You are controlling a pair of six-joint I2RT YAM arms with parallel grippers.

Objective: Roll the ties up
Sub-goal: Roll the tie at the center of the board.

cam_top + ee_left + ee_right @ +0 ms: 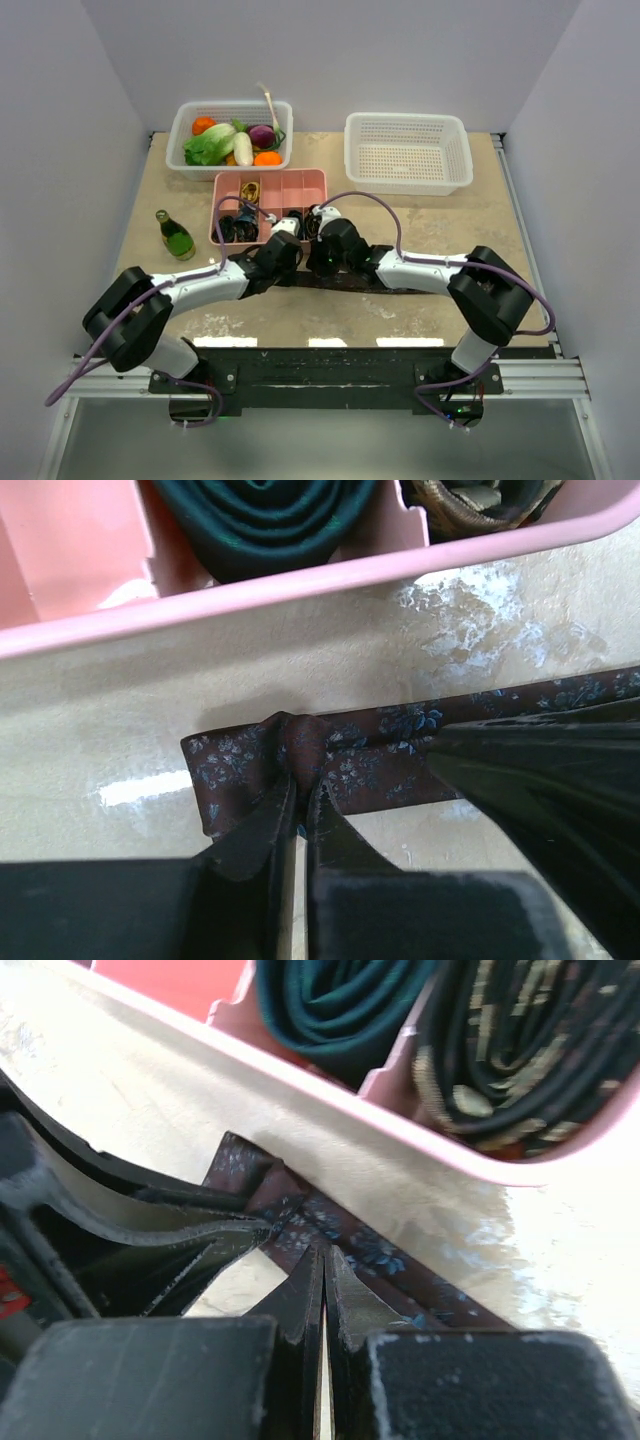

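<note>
1 maroon tie (380,762) on mottled beige table (500,215); pale lavender walls (330,60).

Plain grey walls (330,60); mottled beige tabletop (520,215); even light.

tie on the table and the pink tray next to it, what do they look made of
Tie: woven fabric, probably silk or polyester; it puckers where pinched, slight sheen, small blue flower print on maroon.
Pink tray: moulded plastic, smooth and semi-glossy, with a rounded rim and thin dividers.
</note>
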